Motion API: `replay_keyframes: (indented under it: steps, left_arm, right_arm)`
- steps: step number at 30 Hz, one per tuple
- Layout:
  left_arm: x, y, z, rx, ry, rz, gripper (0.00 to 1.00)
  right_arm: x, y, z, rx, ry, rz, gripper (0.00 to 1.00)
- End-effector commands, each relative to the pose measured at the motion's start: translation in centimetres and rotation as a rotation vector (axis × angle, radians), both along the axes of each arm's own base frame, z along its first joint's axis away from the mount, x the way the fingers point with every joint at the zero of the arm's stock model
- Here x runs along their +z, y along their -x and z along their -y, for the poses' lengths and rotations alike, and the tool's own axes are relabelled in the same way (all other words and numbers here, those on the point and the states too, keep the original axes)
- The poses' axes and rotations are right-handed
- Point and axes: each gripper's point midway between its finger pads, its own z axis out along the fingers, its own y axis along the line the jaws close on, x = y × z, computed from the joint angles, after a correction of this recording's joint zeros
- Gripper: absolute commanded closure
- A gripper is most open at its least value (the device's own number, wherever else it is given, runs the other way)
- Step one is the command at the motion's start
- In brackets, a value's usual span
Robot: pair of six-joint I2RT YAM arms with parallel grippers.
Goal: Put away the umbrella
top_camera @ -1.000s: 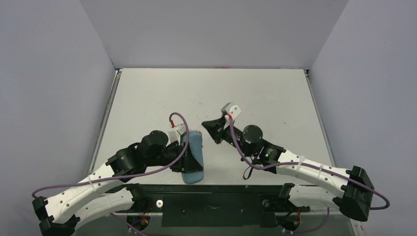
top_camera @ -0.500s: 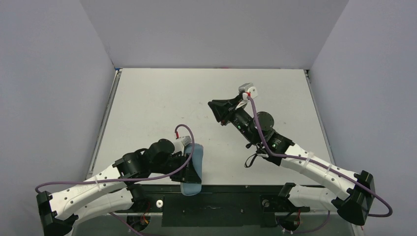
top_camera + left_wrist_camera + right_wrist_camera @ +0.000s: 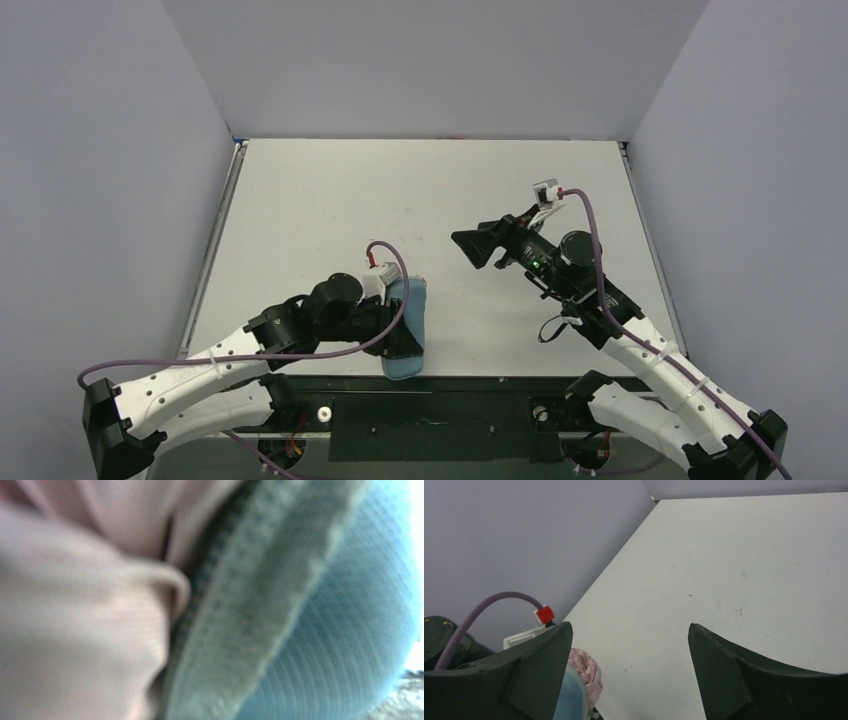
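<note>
Top external: left pincer gripping blue case, still at 6 o'clock edge of desk. Inside it, umbrella, pink fabric bunched at mouth. Right pincer just sprang wide, empty, backed off toward 2 o'clock. Stuffing looks done; mouth likely wants closing.

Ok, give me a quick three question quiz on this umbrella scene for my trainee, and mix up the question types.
1. True or false: the right fingers stand apart with nothing between them.
2. What do the left fingers clamp? A: the blue case; B: a bottle; C: nothing.
3. Fill in: the pink umbrella fabric is tucked ___ the case.
Key: 1 true; 2 A; 3 inside.
</note>
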Motion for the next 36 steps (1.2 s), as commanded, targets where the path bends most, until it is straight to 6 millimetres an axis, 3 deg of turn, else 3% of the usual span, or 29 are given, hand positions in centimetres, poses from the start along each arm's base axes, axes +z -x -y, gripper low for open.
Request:
replay_keyframes:
  steps: [1,6,12,17,29,36]
  left_arm:
    - [5.7,-2.0,2.7,-0.031,0.194,0.175,1.0]
    - [7.8,-2.4,3.7,-0.051,0.261,0.207,1.0]
    - [11.2,-2.9,4.5,-0.055,0.37,0.247,1.0]
    - [12.9,-2.9,4.8,-0.062,0.421,0.255,1.0]
    - [14.4,-2.8,5.5,-0.087,0.491,0.269,1.0]
    - [14.7,-2.6,5.8,-0.108,0.514,0.271,1.0]
  right_arm:
    - [0.6,3.9,-1.6,0.248,-0.086,-0.077,0.19]
    - [0.9,6.5,-2.6,0.416,-0.115,-0.058,0.19]
    - [0.5,7.3,-3.2,0.488,-0.124,-0.053,0.19]
    - [0.7,7.8,-3.7,0.54,-0.142,-0.044,0.19]
    - [2.1,7.4,-4.5,0.563,-0.211,-0.019,0.2]
    - [3.2,7.8,-5.8,0.617,-0.277,-0.019,0.35]
